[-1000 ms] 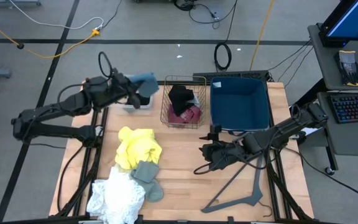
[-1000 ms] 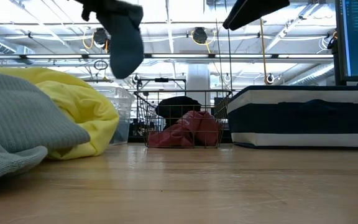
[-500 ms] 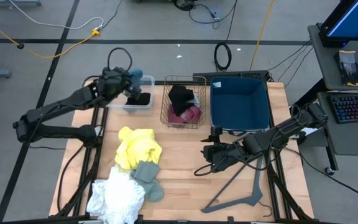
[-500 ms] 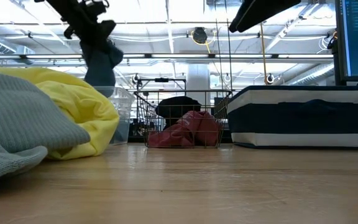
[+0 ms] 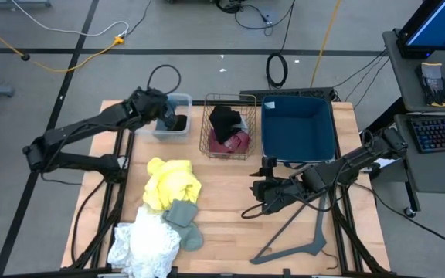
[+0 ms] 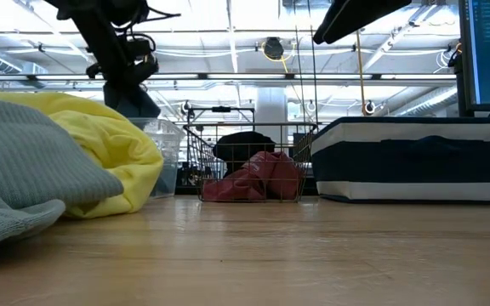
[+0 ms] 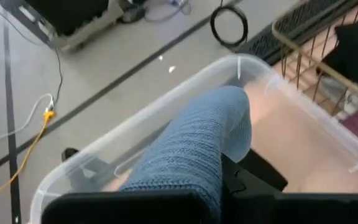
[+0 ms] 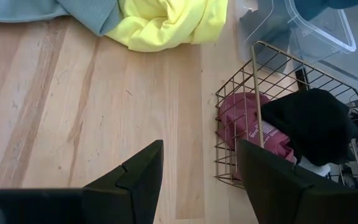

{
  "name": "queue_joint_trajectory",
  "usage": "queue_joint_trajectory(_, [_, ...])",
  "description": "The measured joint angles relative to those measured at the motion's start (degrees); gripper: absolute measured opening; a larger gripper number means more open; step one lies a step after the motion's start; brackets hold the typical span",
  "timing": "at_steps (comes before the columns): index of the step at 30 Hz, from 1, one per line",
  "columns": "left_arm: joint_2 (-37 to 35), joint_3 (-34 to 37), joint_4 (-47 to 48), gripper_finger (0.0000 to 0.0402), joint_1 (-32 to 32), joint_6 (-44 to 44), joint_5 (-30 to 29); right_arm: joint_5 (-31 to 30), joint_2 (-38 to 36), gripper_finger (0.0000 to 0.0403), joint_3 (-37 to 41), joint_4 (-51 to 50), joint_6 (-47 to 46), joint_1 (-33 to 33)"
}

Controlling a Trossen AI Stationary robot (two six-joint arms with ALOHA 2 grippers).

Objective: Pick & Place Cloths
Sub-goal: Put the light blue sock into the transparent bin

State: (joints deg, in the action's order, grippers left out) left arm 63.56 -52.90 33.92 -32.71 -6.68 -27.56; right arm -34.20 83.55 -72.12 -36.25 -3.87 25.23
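Left claw (image 5: 163,116) half-hidden behind teal-blue cloth (image 7: 194,149)

1. Clear tub (image 5: 173,116) at the table's (image 5: 222,208) far left.
2. Wire basket (image 5: 227,127) beside it.
3. Blue bin (image 5: 297,130) right of the basket.
4. Hanger (image 5: 300,235) near the front right.

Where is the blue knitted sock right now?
The blue knitted sock hangs from the left gripper above the clear plastic bin at the table's far left, beside the gold wire basket.
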Motion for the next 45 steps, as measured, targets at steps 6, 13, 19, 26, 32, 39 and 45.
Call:
queue_joint_trajectory(6, [1.5,0.0,2.0,0.0,-1.3,-1.3,3.2,0.0,0.0,0.0196,0.0,0.1,0.0,0.0])
queue_joint_trajectory(13, [2.7,0.0,3.5,0.0,-2.8,-1.6,7.1,0.0,0.0,0.0196,0.0,0.2,0.0,0.0])
queue_joint_trajectory(19, [4.4,0.0,5.1,0.0,-4.0,-2.6,9.9,0.0,0.0,0.0196,0.0,0.3,0.0,0.0])
queue_joint_trajectory(26, [8.3,0.0,5.9,0.0,-4.1,-2.9,12.1,0.0,0.0,0.0196,0.0,0.4,0.0,0.0])
queue_joint_trajectory(32, [9.6,0.1,5.8,0.0008,-4.1,-2.7,12.7,0.0,0.0,0.0196,0.0,0.4,0.0,0.0])
queue_joint_trajectory(39, [9.6,0.1,5.8,0.0042,-4.1,-2.6,12.7,0.0,0.0,0.0196,0.0,0.4,0.0,0.0])
queue_joint_trajectory(45, [9.3,0.1,5.9,0.0125,-4.0,-2.0,12.7,0.2,0.0,0.0196,0.0,0.4,0.0,0.0])
